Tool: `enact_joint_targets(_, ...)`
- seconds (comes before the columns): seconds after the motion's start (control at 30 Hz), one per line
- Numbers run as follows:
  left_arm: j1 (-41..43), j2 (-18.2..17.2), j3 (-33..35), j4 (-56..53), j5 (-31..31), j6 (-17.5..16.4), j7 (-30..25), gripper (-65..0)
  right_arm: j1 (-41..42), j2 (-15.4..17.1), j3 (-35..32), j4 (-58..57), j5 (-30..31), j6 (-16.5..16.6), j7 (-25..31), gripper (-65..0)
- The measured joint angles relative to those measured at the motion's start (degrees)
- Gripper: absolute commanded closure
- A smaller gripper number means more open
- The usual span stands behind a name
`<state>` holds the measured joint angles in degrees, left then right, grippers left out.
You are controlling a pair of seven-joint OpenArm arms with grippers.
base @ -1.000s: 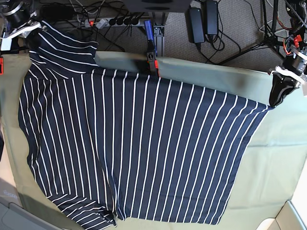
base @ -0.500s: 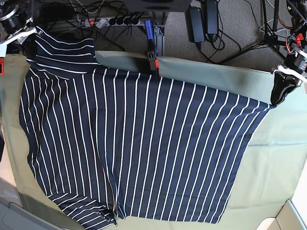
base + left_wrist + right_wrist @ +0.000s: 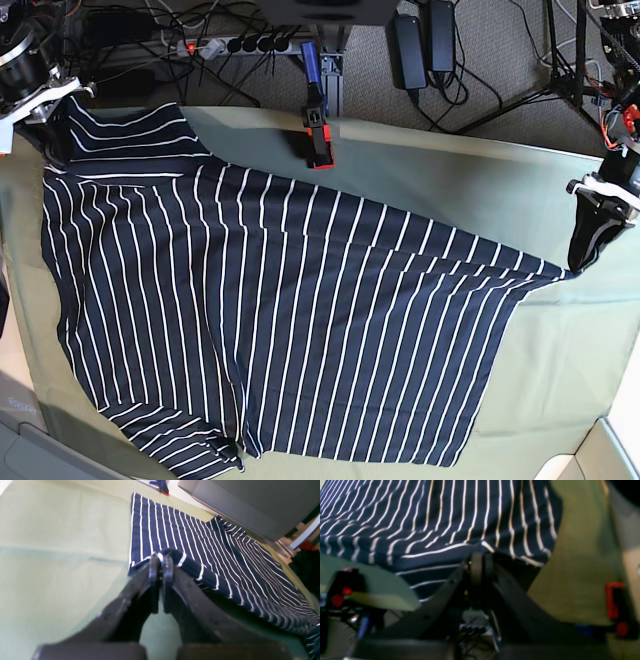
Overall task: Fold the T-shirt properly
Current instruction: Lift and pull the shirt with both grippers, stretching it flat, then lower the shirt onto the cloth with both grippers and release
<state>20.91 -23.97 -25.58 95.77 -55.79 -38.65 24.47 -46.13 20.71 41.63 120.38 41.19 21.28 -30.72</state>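
A large soft T-shirt [image 3: 280, 310], dark navy with thin white stripes, lies spread across a matte pale green cloth [image 3: 570, 350] covering the table. Its near hem and a rumpled sleeve reach the front edge. The left gripper [image 3: 160, 560], smooth black plastic, is pressed together, pinching a bunched corner of the fabric at the cloth's right side. The right gripper [image 3: 480, 560] likewise pinches the far left corner. Beyond, an orange and black clamp [image 3: 318, 130] grips the back edge. No writing is readable.

Soft matt striped T-shirt [image 3: 280, 320], matt green cloth [image 3: 560, 360], black plastic pincer [image 3: 160, 557]
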Motion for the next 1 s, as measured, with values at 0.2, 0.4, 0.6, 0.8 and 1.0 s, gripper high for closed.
enact_joint_targets(0.2, -0.7, 0.1, 0.0, 0.0, 1.6, 0.0, 0.2, 0.0, 4.0, 2.5, 0.1, -0.3, -2.7, 0.1, -0.2, 0.0)
enact_joint_targets(0.4, -3.9, 0.1, 3.8, 0.0, 5.9, 0.8, 0.0, 0.0, 8.0, 4.4, 0.1, -3.5, -5.5, 0.3, -0.2, 0.0)
enact_joint_targets(0.6, -7.8, 0.2, 11.6, -0.6, 12.6, 2.4, -1.7, 0.0, 13.6, 6.2, 0.1, -9.0, -5.4, 0.4, -0.2, 0.0)
enact_joint_targets(0.8, -13.4, 0.1, 13.6, -8.3, 14.2, 5.4, -2.2, 0.0, 18.2, 9.4, -2.5, -15.7, -5.4, 0.5, -0.2, 0.0)
enact_joint_targets(1.0, -16.2, -1.3, 13.7, -11.1, 14.4, 5.5, -1.6, 0.0, 21.4, 13.1, -8.6, -19.1, -5.6, 0.5, -0.3, 0.0)
